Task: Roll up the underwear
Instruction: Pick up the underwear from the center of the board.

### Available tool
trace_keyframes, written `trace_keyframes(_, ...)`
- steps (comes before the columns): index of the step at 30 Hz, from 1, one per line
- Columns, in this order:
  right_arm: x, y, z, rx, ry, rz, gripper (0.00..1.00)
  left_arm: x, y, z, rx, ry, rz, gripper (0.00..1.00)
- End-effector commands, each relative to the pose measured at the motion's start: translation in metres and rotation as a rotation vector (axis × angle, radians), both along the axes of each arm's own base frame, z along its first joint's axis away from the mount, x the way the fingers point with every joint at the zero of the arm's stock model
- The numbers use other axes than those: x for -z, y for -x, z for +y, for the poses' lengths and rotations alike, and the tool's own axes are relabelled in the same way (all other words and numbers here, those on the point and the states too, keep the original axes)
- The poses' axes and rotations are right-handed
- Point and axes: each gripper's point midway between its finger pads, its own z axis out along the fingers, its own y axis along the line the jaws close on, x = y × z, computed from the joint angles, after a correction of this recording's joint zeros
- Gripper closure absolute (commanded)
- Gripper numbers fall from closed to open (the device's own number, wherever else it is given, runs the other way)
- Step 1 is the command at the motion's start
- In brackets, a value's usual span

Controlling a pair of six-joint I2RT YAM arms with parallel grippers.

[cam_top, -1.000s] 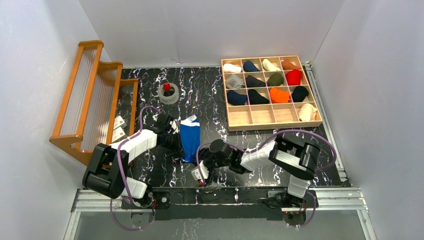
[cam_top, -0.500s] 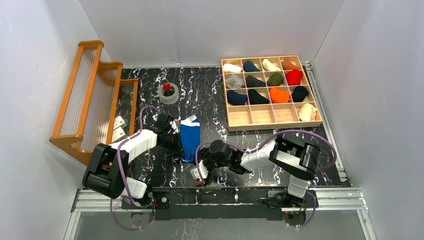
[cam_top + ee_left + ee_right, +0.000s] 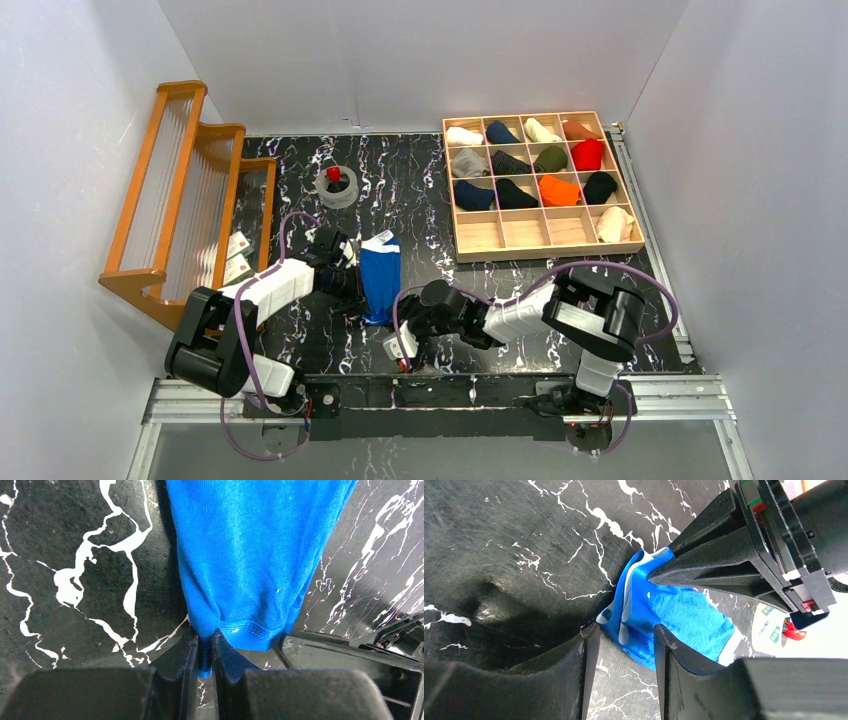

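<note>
Underwear (image 3: 380, 280), one blue pair, between left gripper (image 3: 205, 647) and right gripper (image 3: 624, 635)

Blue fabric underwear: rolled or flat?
Not rolled: the blue fabric underwear lies flat as a narrow folded strip; left gripper pinches its edge.

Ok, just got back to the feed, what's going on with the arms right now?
Both arms are on the blue underwear, which lies stretched out on the table, not yet rolled. The left gripper is shut on a pinch of its hem. The right gripper sits at the near end with its fingers apart on either side of a corner of the fabric, apparently not clamping. The wooden tray of rolled items is off to the right.
</note>
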Motion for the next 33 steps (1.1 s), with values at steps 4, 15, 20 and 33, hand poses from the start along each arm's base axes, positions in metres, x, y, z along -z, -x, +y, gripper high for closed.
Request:
trace_keyframes(4, 0.006, 0.003, 0.008, -0.031, 0.016, 0.003, 0.47, 0.003, 0.009, 0.004, 0.013, -0.016, 0.038, 1.00)
trace_keyframes(15, 0.022, 0.001, 0.000, 0.026, 0.048, 0.044, 0.81, 0.001, 0.008, 0.006, 0.010, -0.024, 0.028, 1.00)
trace_keyframes(20, 0.014, -0.001, 0.002, 0.123, 0.018, 0.226, 0.99, -0.004, 0.004, 0.009, -0.019, -0.039, -0.007, 1.00)
trace_keyframes(33, -0.017, 0.028, 0.003, 0.125, -0.022, 0.853, 0.99, -0.019, 0.003, 0.027, -0.279, -0.017, -0.101, 0.36)
